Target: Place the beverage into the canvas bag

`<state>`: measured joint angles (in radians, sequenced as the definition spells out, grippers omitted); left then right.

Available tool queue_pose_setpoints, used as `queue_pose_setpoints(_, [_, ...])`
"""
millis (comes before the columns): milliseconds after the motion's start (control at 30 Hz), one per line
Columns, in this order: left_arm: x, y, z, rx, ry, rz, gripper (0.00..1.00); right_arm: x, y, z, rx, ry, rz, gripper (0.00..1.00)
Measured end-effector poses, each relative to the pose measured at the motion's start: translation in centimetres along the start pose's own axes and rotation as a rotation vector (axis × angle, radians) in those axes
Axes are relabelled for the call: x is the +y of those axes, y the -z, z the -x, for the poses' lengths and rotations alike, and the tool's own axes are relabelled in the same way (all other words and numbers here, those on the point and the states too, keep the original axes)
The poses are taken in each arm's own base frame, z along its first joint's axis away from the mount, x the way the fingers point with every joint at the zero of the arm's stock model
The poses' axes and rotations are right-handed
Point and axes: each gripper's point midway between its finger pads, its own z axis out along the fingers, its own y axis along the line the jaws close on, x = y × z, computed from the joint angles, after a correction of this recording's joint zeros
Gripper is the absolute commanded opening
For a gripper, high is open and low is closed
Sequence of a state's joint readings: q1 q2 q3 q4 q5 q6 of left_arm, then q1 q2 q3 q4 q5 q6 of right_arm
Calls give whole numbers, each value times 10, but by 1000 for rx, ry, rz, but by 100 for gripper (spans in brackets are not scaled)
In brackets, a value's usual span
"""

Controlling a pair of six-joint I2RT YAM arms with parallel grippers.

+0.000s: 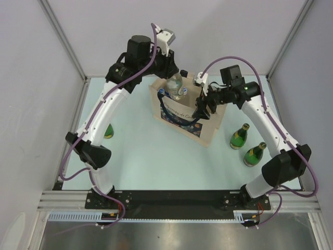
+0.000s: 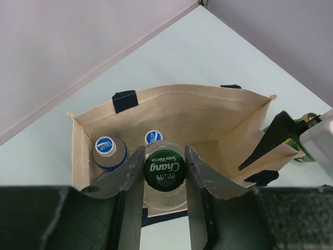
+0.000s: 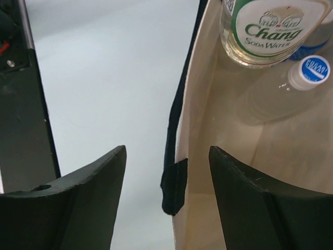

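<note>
Pale green surface [image 1: 140, 156] carries the canvas bag [image 1: 208, 130], standing open near the back wall. The left hand [image 2: 164, 153] is clamped on the cap of a Chang soda bottle [image 2: 165, 176], whose body hangs inside the bag above two blue-capped bottles [image 2: 105, 146]. The right hand [image 3: 167, 151] stands wide, astride the bag's wall and navy handle [image 3: 174, 185]. Two green bottles [image 1: 239, 136] stand on the surface right of the bag.

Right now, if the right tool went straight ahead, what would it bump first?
Most likely the canvas bag's side wall, which stands between the right tool's open fingers. Depth is hard to judge, so that is a guess.
</note>
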<state>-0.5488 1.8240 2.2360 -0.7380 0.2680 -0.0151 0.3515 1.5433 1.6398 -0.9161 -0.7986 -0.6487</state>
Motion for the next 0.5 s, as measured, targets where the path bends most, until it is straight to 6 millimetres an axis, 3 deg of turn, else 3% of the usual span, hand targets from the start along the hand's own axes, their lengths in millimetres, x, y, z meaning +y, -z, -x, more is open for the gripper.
queue_pose_setpoints(100, [2,-4,-5,9,3,4,0,1,-10,-13,49,6,-10,49])
queue_pose_setpoints(133, [2,-6,-7,11,3,4,0,4,-14,-17,63,15,-4,35])
queue_pose_setpoints(267, [4,-11,-16,26,7,4,0,19,-29,-29,109,58,41,3])
queue_pose_setpoints(500, [9,-28,-44,66,18,4,0,44,-43,-44,144,132,121,0])
